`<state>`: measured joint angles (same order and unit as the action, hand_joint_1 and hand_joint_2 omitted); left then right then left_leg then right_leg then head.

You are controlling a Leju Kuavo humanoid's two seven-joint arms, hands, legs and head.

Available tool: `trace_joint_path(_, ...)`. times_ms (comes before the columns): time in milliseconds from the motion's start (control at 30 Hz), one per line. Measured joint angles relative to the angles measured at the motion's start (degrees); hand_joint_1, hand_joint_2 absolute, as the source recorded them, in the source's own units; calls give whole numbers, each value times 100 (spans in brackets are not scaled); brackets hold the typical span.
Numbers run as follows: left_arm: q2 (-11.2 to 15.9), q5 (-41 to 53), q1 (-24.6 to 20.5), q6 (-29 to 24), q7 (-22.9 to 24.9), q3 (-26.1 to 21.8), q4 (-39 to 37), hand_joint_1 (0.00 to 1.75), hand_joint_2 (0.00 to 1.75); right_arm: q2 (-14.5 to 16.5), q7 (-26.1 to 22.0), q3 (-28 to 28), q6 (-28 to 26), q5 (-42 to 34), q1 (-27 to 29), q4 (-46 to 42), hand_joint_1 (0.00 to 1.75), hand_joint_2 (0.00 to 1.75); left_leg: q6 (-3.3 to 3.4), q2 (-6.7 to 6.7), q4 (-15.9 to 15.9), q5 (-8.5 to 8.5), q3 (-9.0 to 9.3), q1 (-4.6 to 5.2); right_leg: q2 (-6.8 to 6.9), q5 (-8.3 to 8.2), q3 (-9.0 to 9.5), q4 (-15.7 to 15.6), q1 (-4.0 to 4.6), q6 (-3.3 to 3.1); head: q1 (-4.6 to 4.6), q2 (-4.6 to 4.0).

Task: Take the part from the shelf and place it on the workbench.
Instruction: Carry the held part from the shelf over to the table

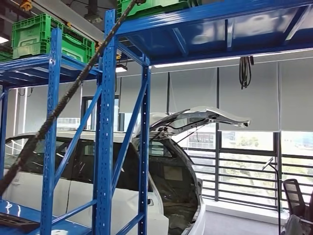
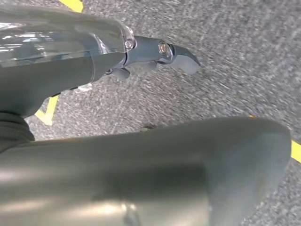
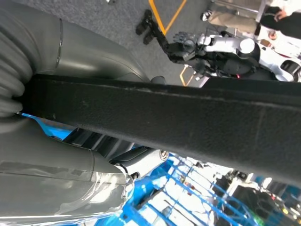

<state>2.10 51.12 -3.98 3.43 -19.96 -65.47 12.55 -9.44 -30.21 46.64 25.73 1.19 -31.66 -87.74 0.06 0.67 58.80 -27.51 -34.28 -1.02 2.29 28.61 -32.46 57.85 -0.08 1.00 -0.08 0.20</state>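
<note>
From my head camera, going left to right: green crates sit on the top level of the blue shelf, and a thick braided cable cuts diagonally across in front of it. A dark flat thing lies on the shelf's low deck at the bottom left corner, too cropped for me to name. Behind the shelf stands a white car with its rear hatch raised, then windows with grey blinds, and an office chair at the far right. At the left wrist, my left hand hangs over grey speckled floor with yellow tape lines; one dark finger sticks out straight, nothing in it, fingers look apart and empty. At the right wrist, my right hand is clamped on a long black bar-shaped part, which runs across between thumb and fingers. Blue shelf framing shows behind it, and another robot stands on the floor beyond, with a person near it.
</note>
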Motion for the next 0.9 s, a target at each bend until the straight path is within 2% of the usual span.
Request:
trace_joint_path(67, -5, 2, 4, -1, 1, -3, 0, 0, 175, 4, 0, 1, 0, -1, -9, 18, 175, 175, 64, -29, -11, 20, 0, -15, -60, 185, -81, 224, -13, 46, -1, 0)
trace_joint_path(100, -8, 3, -2, -2, 1, -3, 0, 0, 175, 4, 0, 1, 0, -1, -12, 27, 175, 175, 88, -45, -15, 27, -1, -20, -107, 362, -198, 505, -18, 66, -1, 0)
trace_joint_path(167, -13, 8, -10, -1, 1, -5, 0, 0, 175, 2, 1, 1, 0, 0, -6, 58, 175, 175, 114, -83, -14, 31, -7, -10, -165, 717, -538, 1285, -21, 80, -1, 0)
trace_joint_path(200, -16, 9, -10, -1, 1, -8, 0, 0, 175, 1, 2, 2, 0, 1, 1, 77, 175, 175, 121, -105, -12, 32, -7, 0, -170, 798, -668, 1572, -20, 76, -1, 0)
trace_joint_path(233, -17, 11, -10, 0, 1, -10, 0, 0, 175, 1, 4, 2, 0, 1, 6, 96, 175, 175, 125, -132, -11, 33, -6, 11, -175, 771, -712, 1662, -18, 65, -1, 0)
trace_joint_path(267, -20, 13, -10, -1, 1, -11, 0, 0, 175, 0, 5, 2, 1, 2, 5, 110, 175, 175, 127, -161, -11, 34, -2, 23, -185, 638, -647, 1516, -14, 42, -1, 0)
trace_joint_path(333, -36, 22, -16, -1, 1, -10, 0, 0, 175, -2, 7, -2, 3, 4, -14, 125, 175, 175, 127, -223, -11, 34, 9, 38, -271, 219, -302, 762, 4, -42, 0, 0)
trace_joint_path(367, -55, 27, -27, 2, 1, -10, 1, 0, 175, -5, 7, -4, 5, 6, -36, 132, 175, 175, 120, -254, -7, 38, 0, 45, -338, 68, -145, 405, 12, -86, -1, 0)
trace_joint_path(400, -72, 34, -38, 4, 0, -11, 1, 0, 175, -10, 8, -5, 8, 8, -63, 144, 175, 175, 106, -278, -2, 46, -20, 43, -393, -11, -44, 164, 25, -118, 0, 1)
trace_joint_path(500, -96, 58, -48, 8, -2, -12, 2, 0, 175, -22, 11, -13, 22, 13, -124, 189, 175, 175, 30, -340, -15, 89, -78, 28, -404, -14, -5, 0, 40, -144, 1, 1)
trace_joint_path(567, -105, 70, -53, 14, -3, -11, 1, 0, 175, -22, 10, -21, 34, 11, -147, 213, 175, 175, -24, -285, 86, -12, -127, 30, -340, -49, 18, -67, 8, -169, 0, 0)
trace_joint_path(600, -110, 73, -64, 17, -4, -10, 1, 0, 175, -22, 8, -24, 40, 11, -156, 224, 175, 175, -52, -238, 284, -149, -213, 25, -300, -64, 30, -95, -8, -181, 1, 0)
trace_joint_path(667, -117, 78, -83, 20, -6, -10, 0, 0, 175, -27, -2, -29, 50, 21, -157, 255, 175, 175, -111, -164, 989, -514, -526, 2, -219, -72, 32, -107, -13, -194, 1, 0)
trace_joint_path(700, -119, 80, -81, 19, -5, -10, 1, 0, 175, -32, -17, -30, 51, 38, -139, 266, 175, 175, -134, -156, 1316, -627, -673, -9, -184, -70, 30, -106, -13, -193, 1, 0)
trace_joint_path(733, -121, 82, -73, 16, -5, -10, 1, 0, 175, -40, -39, -29, 48, 63, -112, 271, 175, 175, -153, -148, 1484, -644, -746, -18, -154, -67, 29, -103, -13, -190, 1, 0)
trace_joint_path(767, -123, 84, -63, 12, -5, -10, 1, 0, 175, -49, -63, -29, 39, 92, -76, 266, 175, 175, -167, -136, 1428, -552, -712, -29, -127, -61, 31, -98, -14, -183, 2, 0)
trace_joint_path(833, -126, 82, -51, -8, -6, -11, 1, 0, 175, -76, -103, -29, 10, 160, 4, 217, 175, 175, -180, -66, 773, -184, -386, -49, -86, -32, 39, -73, -17, -145, 1, 0)
trace_joint_path(900, -140, 71, -53, -43, -1, -16, 1, 0, 175, -113, -130, -28, -33, 237, 92, 125, 175, 175, -142, 26, 193, 11, -102, -31, -52, 7, 18, -17, 6, -84, -2, 0)
